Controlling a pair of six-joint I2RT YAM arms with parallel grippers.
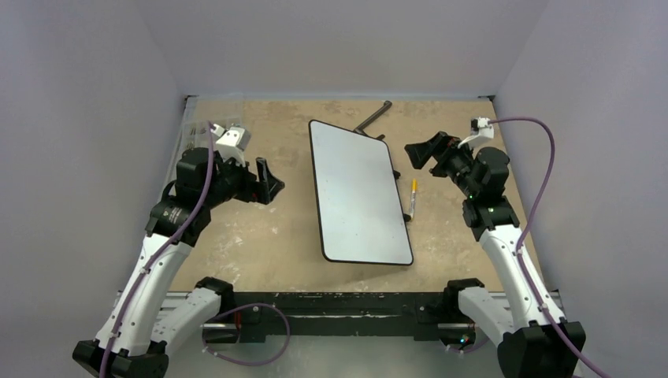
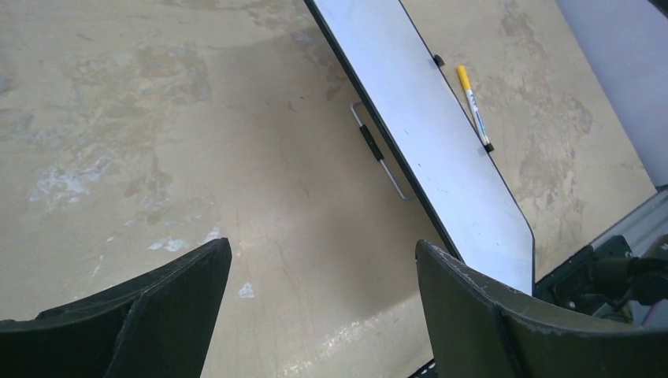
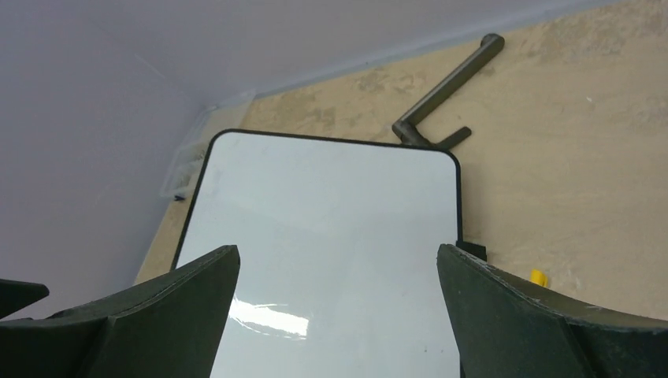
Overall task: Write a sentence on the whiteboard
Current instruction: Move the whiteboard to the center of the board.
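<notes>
The whiteboard (image 1: 358, 191) stands propped up at a tilt in the middle of the table, white with a thin black rim; its face is blank and no lettering shows. It also shows in the left wrist view (image 2: 441, 134) and the right wrist view (image 3: 331, 228). A pen (image 1: 413, 197) with a yellow cap lies on the table just right of the board; it also shows in the left wrist view (image 2: 474, 106). My left gripper (image 1: 266, 179) is open and empty, left of the board. My right gripper (image 1: 419, 153) is open and empty, above the board's far right corner.
A dark metal L-shaped bar (image 1: 373, 118) lies behind the board's far edge, also in the right wrist view (image 3: 445, 90). A wire stand (image 2: 378, 150) sticks out from under the board. Walls close in the table on three sides.
</notes>
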